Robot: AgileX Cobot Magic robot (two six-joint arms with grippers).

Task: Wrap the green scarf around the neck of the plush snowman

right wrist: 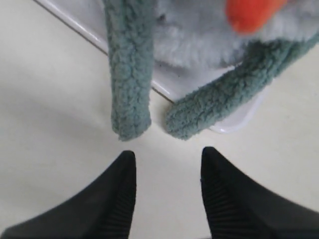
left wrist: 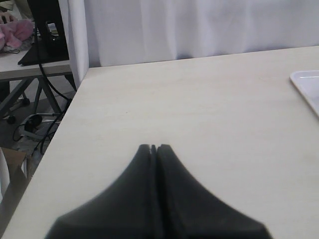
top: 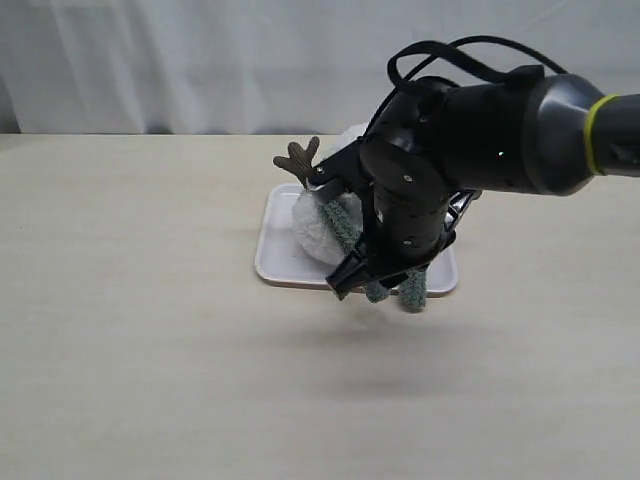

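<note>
The plush snowman point(top: 316, 230) lies on the white tray point(top: 275, 258), one brown twig arm point(top: 298, 158) sticking up; my right arm hides most of it. The green scarf point(top: 344, 224) crosses its white fluff, and two scarf ends point(top: 411, 290) hang over the tray's front edge. In the right wrist view the snowman's fluff point(right wrist: 194, 42) and orange nose point(right wrist: 249, 12) sit above both ends of the green scarf point(right wrist: 130, 74). My right gripper point(right wrist: 167, 157) is open just short of those ends, holding nothing. My left gripper point(left wrist: 154, 147) is shut and empty, over bare table.
A corner of the tray point(left wrist: 306, 84) shows at the side of the left wrist view. The table's side edge point(left wrist: 70, 107) drops to a floor with cables and stands. A white curtain point(top: 200, 60) hangs behind the table.
</note>
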